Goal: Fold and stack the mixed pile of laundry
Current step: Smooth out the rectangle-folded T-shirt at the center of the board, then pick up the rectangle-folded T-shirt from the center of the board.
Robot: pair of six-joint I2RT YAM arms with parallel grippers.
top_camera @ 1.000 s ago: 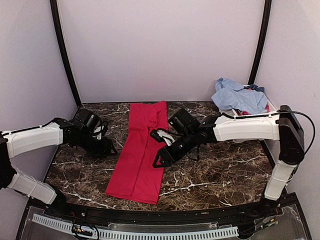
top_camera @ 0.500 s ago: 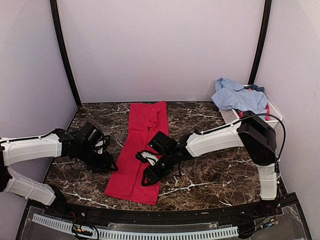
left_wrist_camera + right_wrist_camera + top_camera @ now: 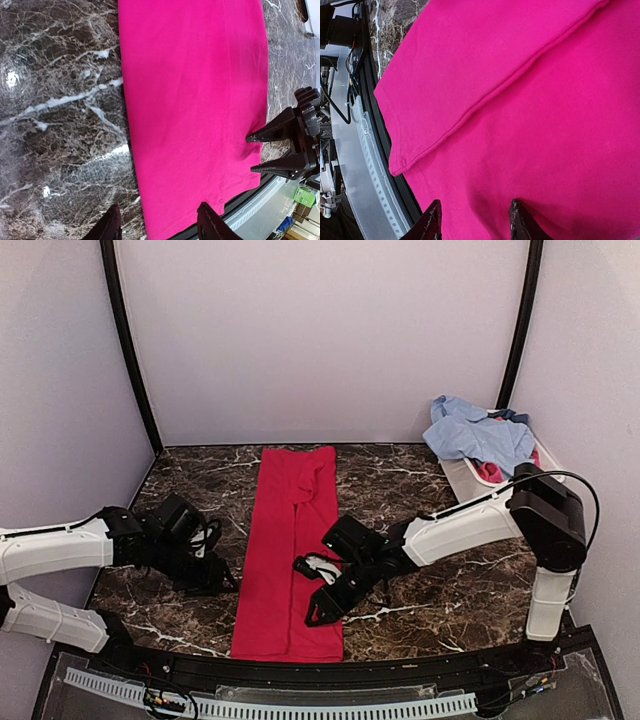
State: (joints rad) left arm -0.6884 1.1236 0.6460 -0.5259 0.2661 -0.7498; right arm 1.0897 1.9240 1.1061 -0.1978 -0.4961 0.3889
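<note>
A long red garment (image 3: 290,540) lies flat down the middle of the marble table, its lower hem at the near edge. My left gripper (image 3: 228,582) stands open astride the garment's left edge: in the left wrist view (image 3: 159,220) one fingertip is over marble and the other over red cloth (image 3: 195,100). My right gripper (image 3: 315,615) is open low over the cloth's right part (image 3: 475,215), both tips on the red fabric (image 3: 545,100). The rest of the pile, a light-blue shirt (image 3: 475,435), a pink-red piece (image 3: 490,472) and a darker blue piece (image 3: 510,416), sits at the back right.
A white tub (image 3: 458,478) at the back right holds the remaining clothes. The table's black near rim (image 3: 300,668) runs right at the garment's hem, with a ribbed grey strip below it. Dark poles stand at both back corners.
The red garment has slid toward the near edge and now lies straighter. Both grippers have moved nearer with it, and the right arm has swung down to the garment's lower right.
</note>
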